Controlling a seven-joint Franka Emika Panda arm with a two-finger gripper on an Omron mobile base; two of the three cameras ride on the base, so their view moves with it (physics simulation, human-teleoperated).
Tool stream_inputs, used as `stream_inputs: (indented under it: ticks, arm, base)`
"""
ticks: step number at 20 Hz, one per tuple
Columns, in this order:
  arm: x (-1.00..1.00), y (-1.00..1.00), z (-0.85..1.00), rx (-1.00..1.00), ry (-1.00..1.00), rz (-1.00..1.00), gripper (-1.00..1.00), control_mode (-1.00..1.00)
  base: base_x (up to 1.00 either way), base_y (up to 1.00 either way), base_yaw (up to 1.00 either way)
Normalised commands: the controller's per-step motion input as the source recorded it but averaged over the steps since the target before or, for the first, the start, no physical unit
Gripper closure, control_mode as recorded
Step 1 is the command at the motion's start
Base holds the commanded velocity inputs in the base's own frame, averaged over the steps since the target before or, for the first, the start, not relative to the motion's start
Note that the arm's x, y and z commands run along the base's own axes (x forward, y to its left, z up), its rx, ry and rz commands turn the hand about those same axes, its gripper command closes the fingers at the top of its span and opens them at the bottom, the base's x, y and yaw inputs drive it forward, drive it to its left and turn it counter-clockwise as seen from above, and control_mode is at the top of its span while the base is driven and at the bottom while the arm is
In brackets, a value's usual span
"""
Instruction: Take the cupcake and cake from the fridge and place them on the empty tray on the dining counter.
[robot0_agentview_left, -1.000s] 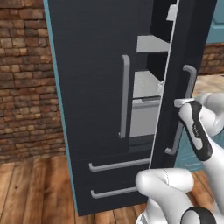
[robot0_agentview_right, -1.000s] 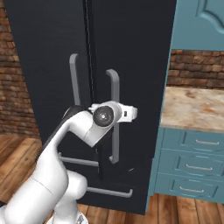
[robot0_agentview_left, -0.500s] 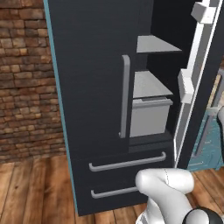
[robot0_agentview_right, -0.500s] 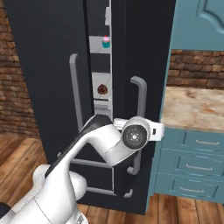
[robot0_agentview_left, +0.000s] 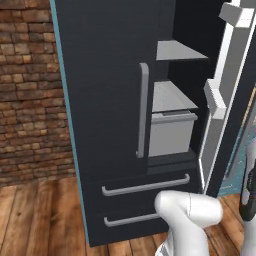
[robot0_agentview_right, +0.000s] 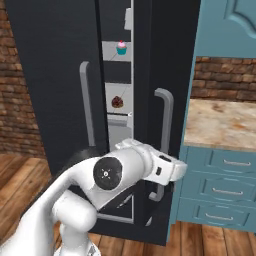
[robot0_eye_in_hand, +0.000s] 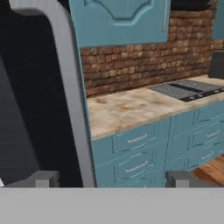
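Note:
The dark fridge has its right door swung partly open. Through the gap, the teal-and-pink cupcake stands on an upper shelf. The brown cake sits on the shelf below it. My gripper is open at the right door's grey handle, which runs up between the spread fingertips without being clamped. In the right base view my hand is beside that handle, outside the fridge and well below the cake. The tray and the dining counter are out of view.
The left fridge door is shut, with two drawer fronts below it. Inside are grey shelves and a bin. To the right, a marble kitchen counter on teal drawers backs onto a brick wall, with a stovetop further along.
The right fridge door has swung wider, uncovering the cupcake and the cake. My gripper, shut on the handle a second ago, has opened off it.

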Motion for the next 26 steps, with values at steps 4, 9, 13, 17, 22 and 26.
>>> stream_inputs:
  ticks: [4, 9, 13, 17, 22, 26]
  arm:
    - [-0.37, 0.68, 0.54, -0.07, 0.04, -0.31, -1.0, -1.0]
    - [-0.55, 0.64, 0.68, -0.11, 0.11, -0.26, -1.0, -1.0]
    - [-0.67, 0.9, 0.4, -0.16, 0.15, -0.17, -1.0, -1.0]
    - [-0.51, 1.0, 0.08, -0.22, 0.06, -0.07, -1.0, -1.0]
    - [-0.06, 0.87, -0.03, -0.28, 0.14, 0.01, -1.0, -1.0]
    - [0.11, 0.16, -0.41, -0.34, 0.57, 0.17, -1.0, -1.0]
  base:
    - [0.0, 0.0, 0.0]
    - [0.0, 0.0, 0.0]
    - [0.0, 0.0, 0.0]
    - [0.0, 0.0, 0.0]
    - [0.0, 0.0, 0.0]
    - [0.0, 0.0, 0.0]
